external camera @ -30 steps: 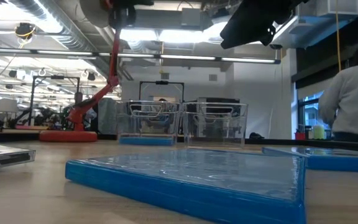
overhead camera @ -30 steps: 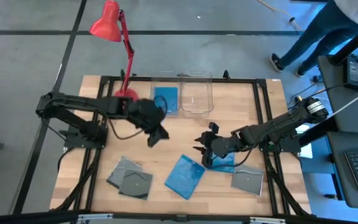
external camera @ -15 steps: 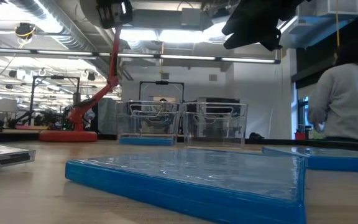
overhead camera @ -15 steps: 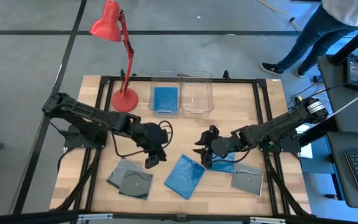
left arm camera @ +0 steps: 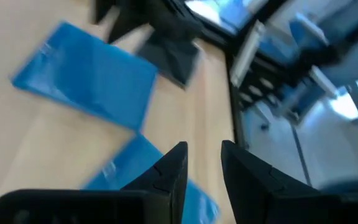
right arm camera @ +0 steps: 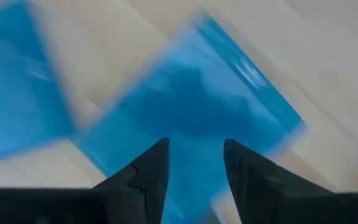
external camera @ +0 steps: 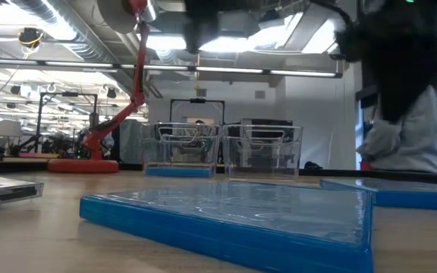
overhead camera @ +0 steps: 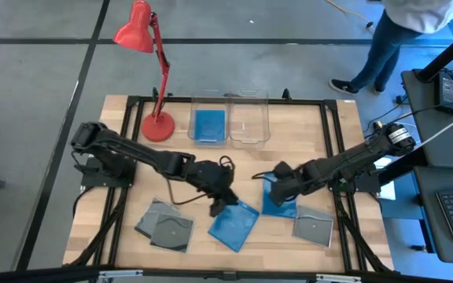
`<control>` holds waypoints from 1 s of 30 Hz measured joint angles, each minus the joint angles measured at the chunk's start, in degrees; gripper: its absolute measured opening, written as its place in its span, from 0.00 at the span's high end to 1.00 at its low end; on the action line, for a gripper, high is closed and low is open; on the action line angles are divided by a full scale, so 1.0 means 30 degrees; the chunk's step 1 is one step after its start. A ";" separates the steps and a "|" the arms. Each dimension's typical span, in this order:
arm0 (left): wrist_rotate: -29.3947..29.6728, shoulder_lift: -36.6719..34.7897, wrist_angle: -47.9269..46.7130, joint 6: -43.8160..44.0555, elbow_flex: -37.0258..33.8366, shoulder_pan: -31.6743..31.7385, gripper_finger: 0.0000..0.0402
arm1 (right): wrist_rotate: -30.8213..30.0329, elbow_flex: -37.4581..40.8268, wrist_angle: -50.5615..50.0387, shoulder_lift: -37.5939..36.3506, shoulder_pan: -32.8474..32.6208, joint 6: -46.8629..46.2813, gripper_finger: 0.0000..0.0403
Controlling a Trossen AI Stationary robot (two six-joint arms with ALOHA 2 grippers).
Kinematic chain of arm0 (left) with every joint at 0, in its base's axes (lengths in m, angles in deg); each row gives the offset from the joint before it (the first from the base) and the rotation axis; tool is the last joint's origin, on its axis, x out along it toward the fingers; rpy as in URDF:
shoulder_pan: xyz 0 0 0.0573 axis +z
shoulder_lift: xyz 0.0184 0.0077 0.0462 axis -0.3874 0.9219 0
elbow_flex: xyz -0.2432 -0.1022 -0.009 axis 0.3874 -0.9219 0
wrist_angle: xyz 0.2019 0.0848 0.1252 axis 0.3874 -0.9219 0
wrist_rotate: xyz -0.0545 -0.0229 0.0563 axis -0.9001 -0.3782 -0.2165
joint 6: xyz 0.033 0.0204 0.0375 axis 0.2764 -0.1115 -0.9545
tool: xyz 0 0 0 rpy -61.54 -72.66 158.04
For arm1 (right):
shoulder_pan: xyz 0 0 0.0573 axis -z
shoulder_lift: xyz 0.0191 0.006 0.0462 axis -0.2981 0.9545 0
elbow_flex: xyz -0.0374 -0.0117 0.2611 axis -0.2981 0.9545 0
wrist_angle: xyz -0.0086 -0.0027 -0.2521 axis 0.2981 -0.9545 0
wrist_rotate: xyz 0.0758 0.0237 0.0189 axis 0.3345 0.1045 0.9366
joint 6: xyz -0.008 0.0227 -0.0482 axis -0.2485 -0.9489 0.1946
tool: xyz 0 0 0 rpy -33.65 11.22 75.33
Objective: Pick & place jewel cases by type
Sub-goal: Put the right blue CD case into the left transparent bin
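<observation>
**Both claws in the air above the two blue cases at mid-desk**

Nearest the front edge of the desk (overhead camera: 116, 110), at about seven o'clock, two smoky grey cases (overhead camera: 163, 226) lie overlapped. At about five o'clock a third grey case (overhead camera: 313, 227) lies flat on its own.

Just in from these, close to six o'clock, a blue case (overhead camera: 235, 222) sits skewed on the wood. The left claw (overhead camera: 221, 206) hangs well above its upper left corner; the fingers (left arm camera: 170, 171) stand a narrow gap apart with nothing between them, and they do not touch the case.

Right beside it, toward four o'clock, a second blue case (overhead camera: 280, 206) lies partly under the right claw (overhead camera: 277, 189). That claw is parted, its two fingers (right arm camera: 150, 168) straddling the blue surface from above without clamping it; they do not touch it.

Farther back, at twelve o'clock, two clear bins stand side by side, touching. The left bin (overhead camera: 209, 101) holds the third blue case (overhead camera: 209, 125) flat on its floor; the right bin (overhead camera: 249, 101) shows only bare plastic.

At about eleven o'clock a red lamp (overhead camera: 152, 71) has its base on the desk. Beyond the far right corner a person (overhead camera: 390, 39) stands on the floor.
</observation>
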 joint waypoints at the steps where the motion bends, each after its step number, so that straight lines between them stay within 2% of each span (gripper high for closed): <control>1: 0.0291 0.0419 0.0721 0.0109 0.0000 0.0163 0.76 | 0.0472 0.0000 -0.0888 0.0000 -0.0182 -0.0501 0.62; 5: 0.1554 0.2136 0.3877 0.1338 0.0000 0.0744 0.76 | 0.1384 0.0000 -0.3222 0.0000 -0.0936 -0.1734 0.62; 8: 0.1586 0.3546 0.6126 0.1775 0.0000 0.1233 0.76 | 0.1363 0.0007 -0.4335 0.0000 -0.1292 -0.1727 0.62; 12: 0.1377 0.5015 0.7904 0.3476 0.0000 0.1718 0.76 | -0.0135 0.0007 -0.4936 0.0000 -0.1715 -0.0502 0.62; 15: 0.1450 0.5781 0.7992 0.6277 -0.0007 0.2011 0.76 | -0.0551 0.0007 -0.4867 0.0000 -0.2025 0.1936 0.62; 18: 0.1505 0.6318 0.8019 0.7732 -0.0007 0.2251 0.76 | -0.0607 0.0007 -0.4860 0.0000 -0.2276 0.2802 0.62; 24: 0.1508 0.6719 0.8183 0.6738 -0.0007 0.2378 0.76 | -0.1764 0.0015 -0.4634 0.0051 -0.2797 0.2822 0.62; 30: 0.1508 0.6733 0.8274 0.6518 -0.0007 0.2522 0.76 | -0.1818 0.0022 -0.4264 0.0051 -0.2814 0.2833 0.62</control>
